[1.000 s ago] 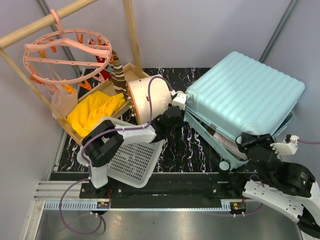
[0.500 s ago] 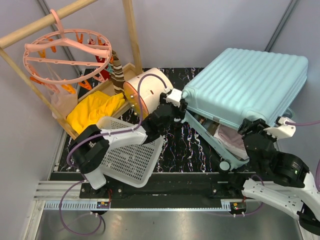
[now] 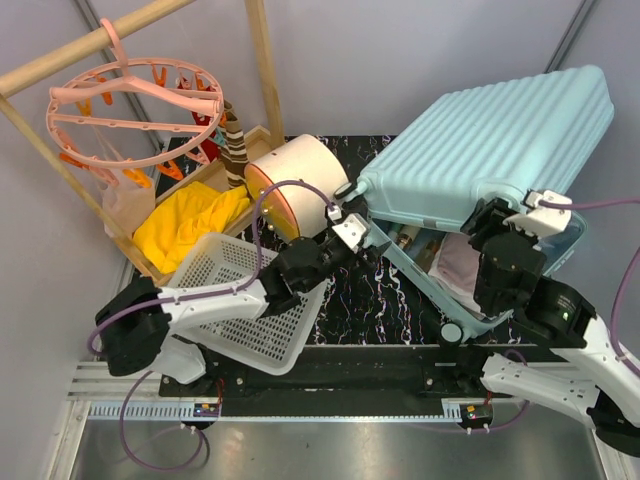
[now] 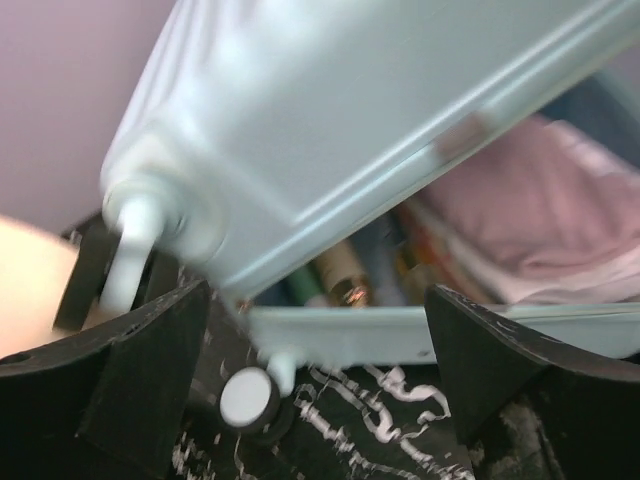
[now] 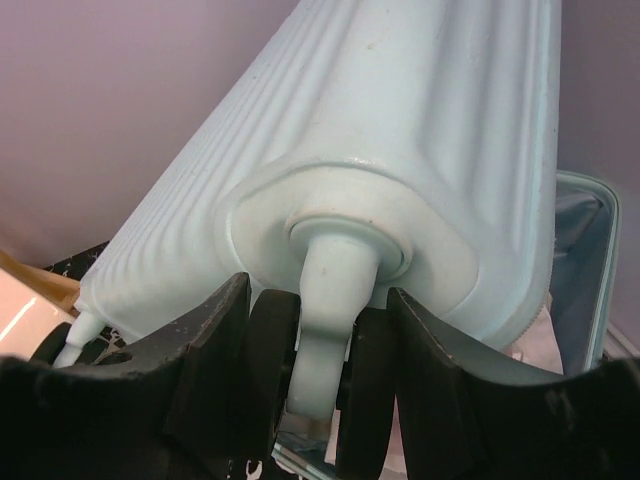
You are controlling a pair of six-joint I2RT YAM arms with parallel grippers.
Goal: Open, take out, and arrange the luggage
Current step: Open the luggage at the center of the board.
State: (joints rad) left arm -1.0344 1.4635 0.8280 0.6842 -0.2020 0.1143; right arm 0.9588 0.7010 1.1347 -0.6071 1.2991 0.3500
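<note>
Luggage (image 3: pixel 480 150) sits on the right side of the black marbled table (image 3: pixel 370 300). Its base lies flat and its ribbed lid is tilted up and back toward the far wall, so the mouth gapes toward the near left. Inside the base, a folded pink garment (image 3: pixel 462 265) shows on the right. Some darker items are packed to its left, too blurred to name in the left wrist view.

The right gripper (image 3: pixel 495 228) is at the lid's near right corner. In its own camera, its fingers (image 5: pixel 215 350) close on either side of the lid's wheel (image 5: pixel 325 330), clamping it, with the pale fork between them.

The left gripper (image 3: pixel 360 222) is at the lid's left corner, just beside the opening. Its jaws are spread wide and hold nothing. In its wrist view, the lid edge and the base rim cross the gap between the fingers without touching them. A base wheel (image 4: pixel 245 397) rests on the table below.

Left of the luggage, a round cream box (image 3: pixel 295 185) lies on its side. A white basket (image 3: pixel 250 310) sits tilted at the near left, under the left arm. Farther left is a yellow cloth (image 3: pixel 185 225) in a wooden rack (image 3: pixel 265 60), with a pink peg hanger (image 3: pixel 130 100) above it.
</note>
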